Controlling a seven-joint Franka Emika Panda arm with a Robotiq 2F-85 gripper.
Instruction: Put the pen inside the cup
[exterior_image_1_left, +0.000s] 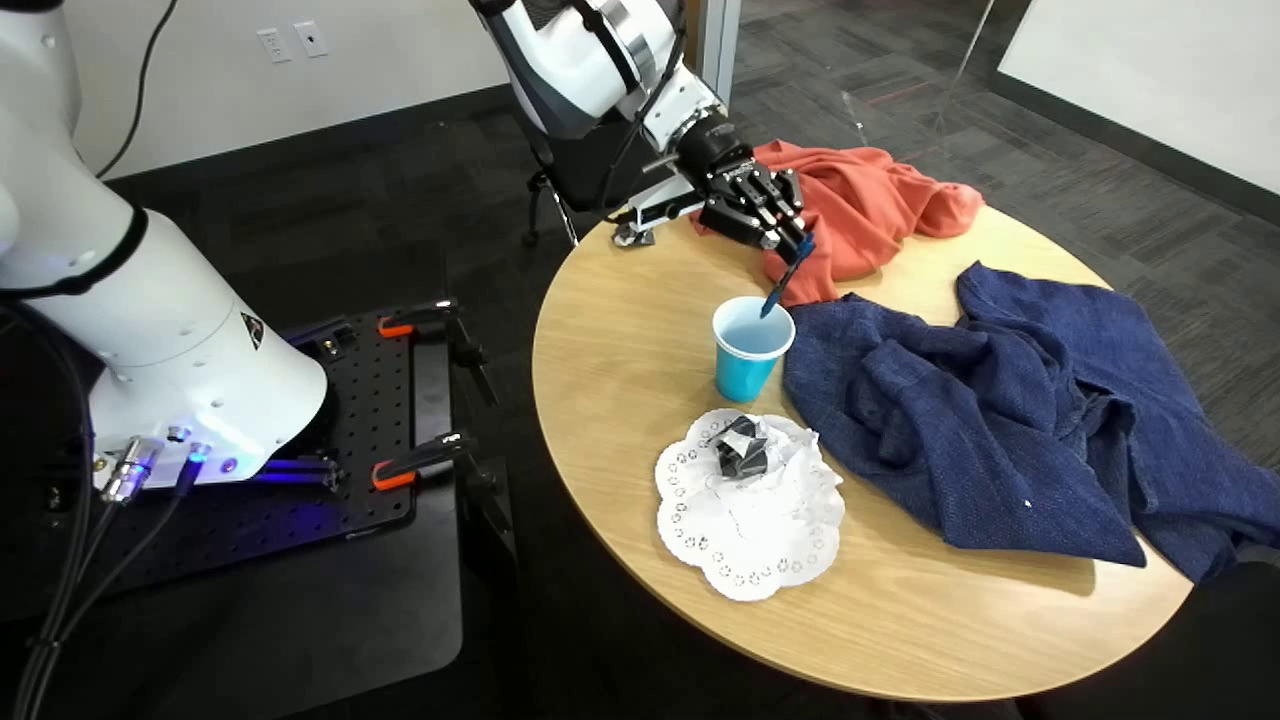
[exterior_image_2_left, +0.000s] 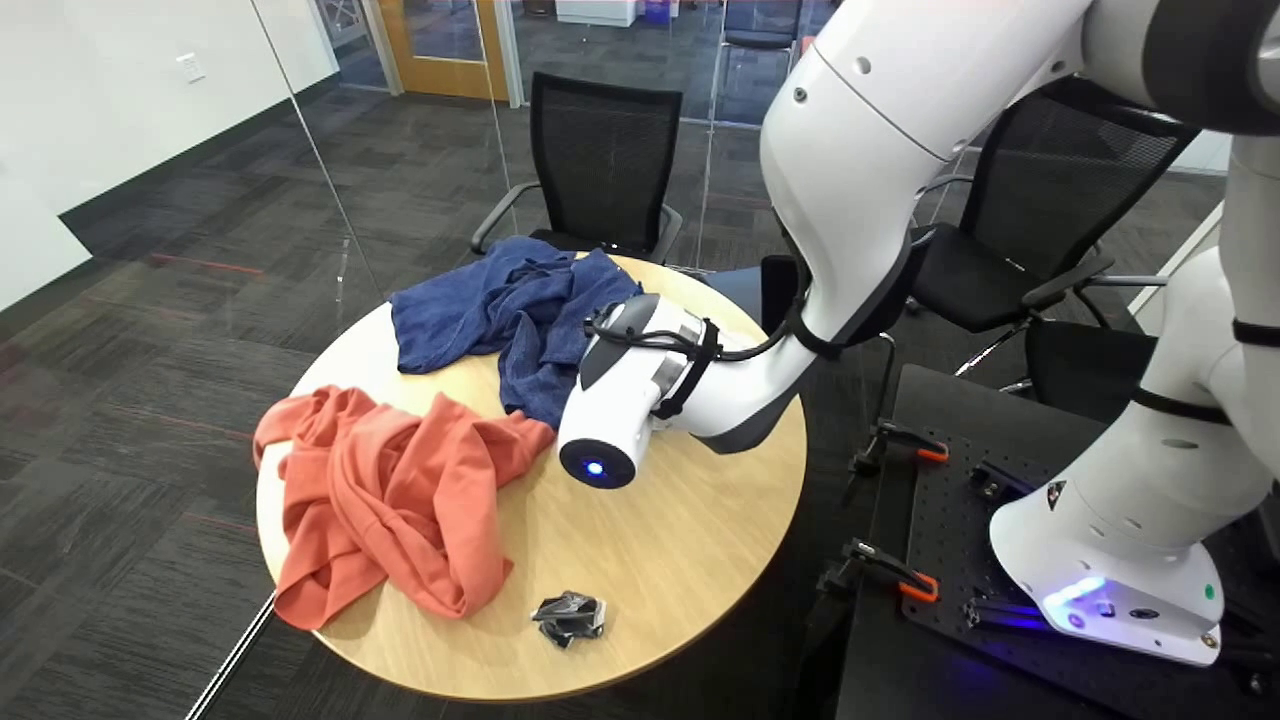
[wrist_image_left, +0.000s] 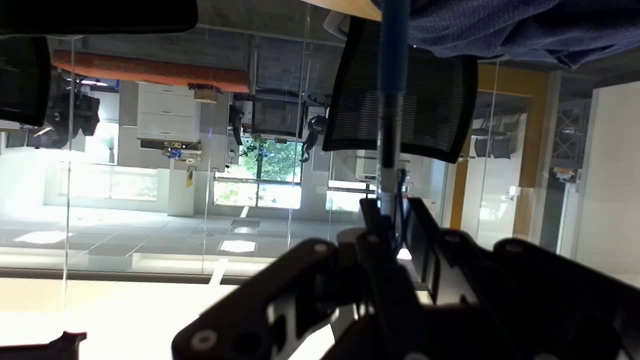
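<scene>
My gripper (exterior_image_1_left: 782, 232) is shut on the blue pen (exterior_image_1_left: 790, 272). The pen slants down from the fingertips toward the cup. The cup (exterior_image_1_left: 745, 375) is teal outside, pale inside, and stands upright on the table. In this exterior view the pen's lower end overlaps the far right part of the cup's mouth. I cannot tell whether it is inside or just above the rim. In the wrist view the pen (wrist_image_left: 394, 55) extends up from between the fingertips (wrist_image_left: 388, 204); the cup is out of view. In an exterior view the arm's wrist (exterior_image_2_left: 610, 425) hides cup, pen and fingers.
A navy cloth (exterior_image_1_left: 960, 430) lies beside the cup. An orange cloth (exterior_image_1_left: 865, 205) lies behind the gripper. A white doily (exterior_image_1_left: 690, 520) with crumpled paper and a black wrapper (exterior_image_1_left: 741, 450) is near the cup. Another black wrapper (exterior_image_2_left: 569, 617) lies near the round table's edge.
</scene>
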